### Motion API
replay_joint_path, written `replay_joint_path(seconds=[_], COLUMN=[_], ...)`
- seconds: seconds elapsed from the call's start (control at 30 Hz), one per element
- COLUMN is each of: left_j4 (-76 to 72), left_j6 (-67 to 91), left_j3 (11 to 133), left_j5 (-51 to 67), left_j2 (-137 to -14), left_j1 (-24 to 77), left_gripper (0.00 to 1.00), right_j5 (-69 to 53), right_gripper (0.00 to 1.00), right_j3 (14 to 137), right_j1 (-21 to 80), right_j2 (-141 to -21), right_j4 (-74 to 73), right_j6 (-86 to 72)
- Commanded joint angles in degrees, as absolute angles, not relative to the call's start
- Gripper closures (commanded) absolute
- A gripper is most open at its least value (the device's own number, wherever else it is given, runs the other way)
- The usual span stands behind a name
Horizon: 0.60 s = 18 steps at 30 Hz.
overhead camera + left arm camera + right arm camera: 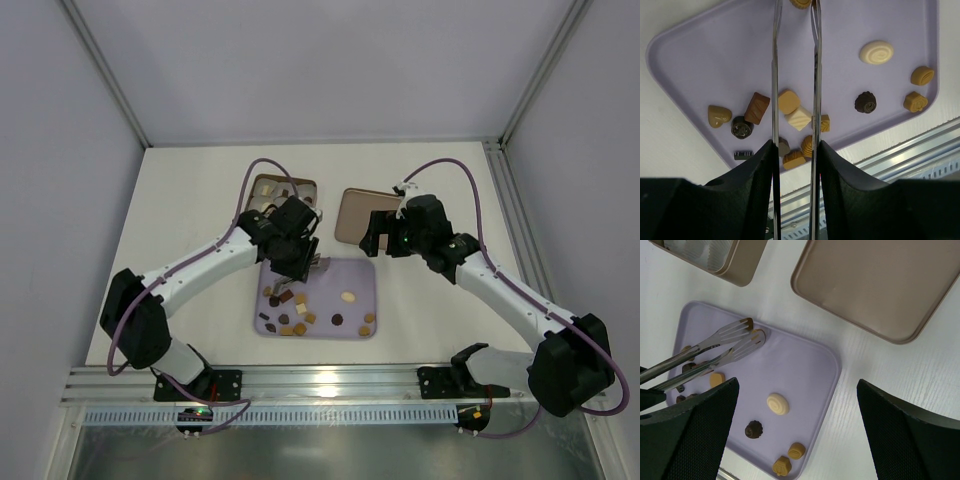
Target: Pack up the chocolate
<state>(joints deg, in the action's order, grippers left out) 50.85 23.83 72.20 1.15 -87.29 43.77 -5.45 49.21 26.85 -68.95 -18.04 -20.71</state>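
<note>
Your left pincer [796,150] is narrowed tight onto slim steel tongs [775,75]; your right pincer [797,385] gapes wide, empty.
Glossy moulded chocolate [789,101] lies scattered on the smooth lilac tray [715,50]; one caramel piece [801,2] sits at the tong tips, near the tray's far edge.

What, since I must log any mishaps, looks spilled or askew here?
Nothing stands out: the loose chocolates lie on the purple tray, none on the table, and the tin and lid sit flat.

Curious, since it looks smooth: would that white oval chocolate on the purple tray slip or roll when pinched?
The white oval chocolate looks rounded and smooth, so it may slip. Lying flat, it probably slides rather than rolls.
</note>
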Motion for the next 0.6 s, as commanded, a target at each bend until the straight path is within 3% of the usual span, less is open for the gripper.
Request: replay_joint_path(seconds=[0.0, 0.57], left_j4=[47.9, 48.8], left_j6=[24.4, 23.7], left_j3=[74.8, 74.9], left_j5=[0.5, -2.7], left_j2=[-88.0, -89.0], left_j1=[44.0, 45.9], left_gripper=[0.6, 0.65], right_j5=[-4.7, -4.7], right_gripper=[0.0, 0.0], right_j3=[49.3, 48.9], right_j1=[26.9, 27.0], right_j2=[-67.1, -67.1], right_j4=[-16.5, -16.2], right_j6=[-20.4, -20.5])
